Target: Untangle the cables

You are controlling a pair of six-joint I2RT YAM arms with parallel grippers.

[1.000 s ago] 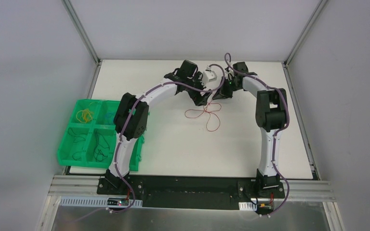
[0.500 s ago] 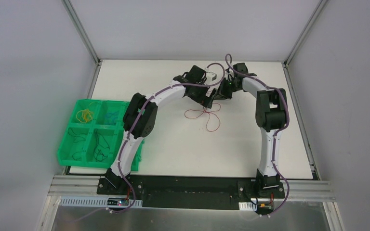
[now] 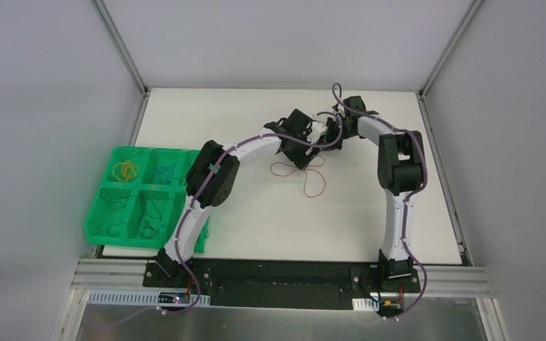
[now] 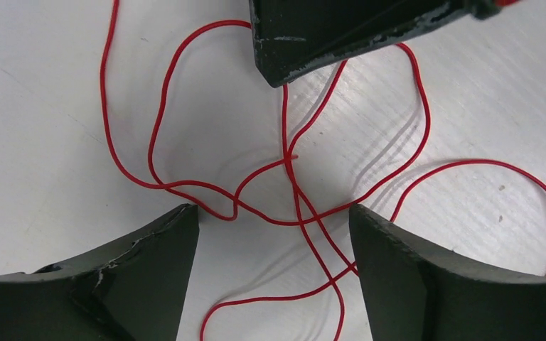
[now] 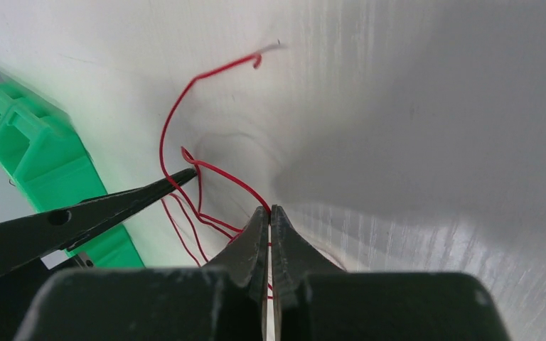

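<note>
Wrist views, unlike overhead, show right hand (image 5: 270,210) pinching red cable (image 5: 217,172).

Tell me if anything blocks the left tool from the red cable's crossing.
Nothing visible does: the open left tool straddles the red cable on bare table. The right tool, shut on that cable, sits just beyond the crossing.

On my left wrist camera the red cable (image 4: 285,162) runs off the top and bottom edges. From above, my left fingers (image 3: 302,155) cover its upper loops. On the right wrist camera it vanishes between the right fingers (image 5: 252,245); the green bin (image 5: 35,145) is blurred, cropped.
</note>
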